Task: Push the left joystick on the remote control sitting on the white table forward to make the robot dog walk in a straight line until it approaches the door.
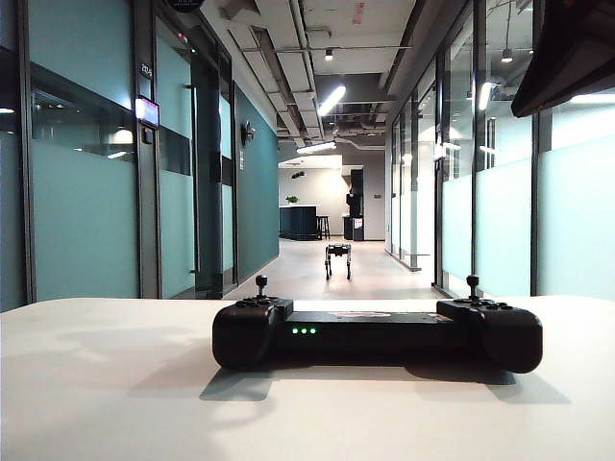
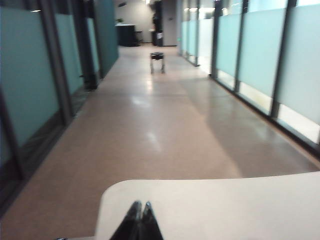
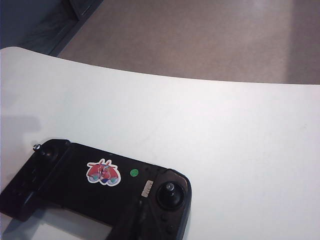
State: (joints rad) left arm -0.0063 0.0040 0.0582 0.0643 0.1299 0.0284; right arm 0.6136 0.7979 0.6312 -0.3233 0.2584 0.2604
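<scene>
Remote control lies on the white table, long axis left–right, sticks upright, left joystick untouched. Robot dog stands far down the corridor. Left gripper clenched, empty, above the table; right gripper clenched over the controller.

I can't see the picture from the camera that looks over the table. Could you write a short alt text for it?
A black remote control with three green lights lies on a white table, its two small joysticks untouched. Beyond it a long corridor with teal glass walls runs away, and a small robot dog stands far down it. The right gripper shows in the top right corner of this view.
</scene>
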